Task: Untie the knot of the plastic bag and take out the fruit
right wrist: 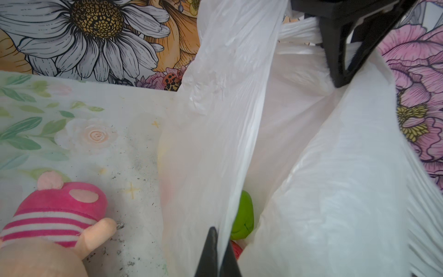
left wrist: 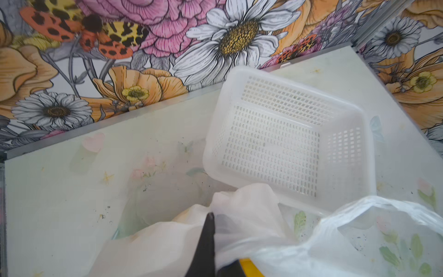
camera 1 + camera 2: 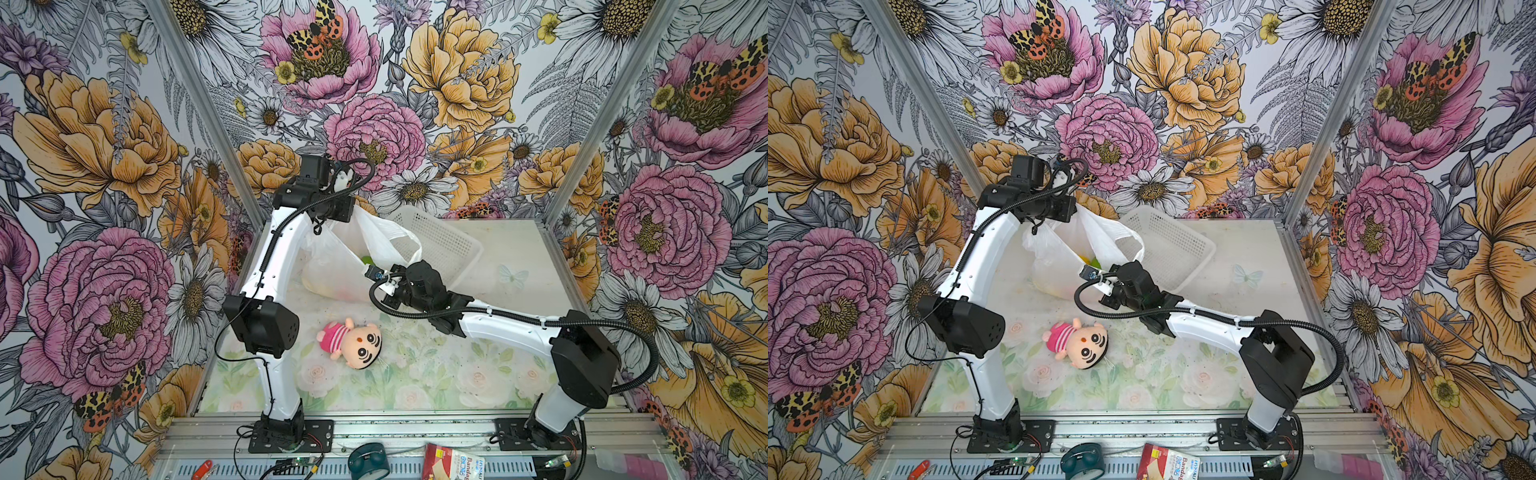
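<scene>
Thin, crinkly, translucent white plastic carrier bag [image 3: 332,266] standing on the pale floral-printed table top [image 3: 415,374], just beside the rigid white perforated basket [image 3: 449,245] at the back of the workspace; the left gripper [image 2: 214,223] is clenched on a bunched part of the bag's upper edge and holds it raised above the table; in the right wrist view its black jaws pinch a twisted white strand of handle [image 1: 299,31], and whether a knot is tied in that strand cannot be told; the right gripper [image 1: 219,251] is clenched on the bag's near rim, lower down; the mouth of the bag gapes between the two grips; a free loop handle [image 3: 399,237] hangs on the basket side; inside the mouth lie a glossy green toy fruit [image 1: 244,213], a red one [image 1: 236,249] just beside it, and, in a top view, a yellow one [image 3: 1085,258]; the pink-striped plush doll [image 3: 353,340] lies on its back on the table, near the bag on the front side but apart from it.
</scene>
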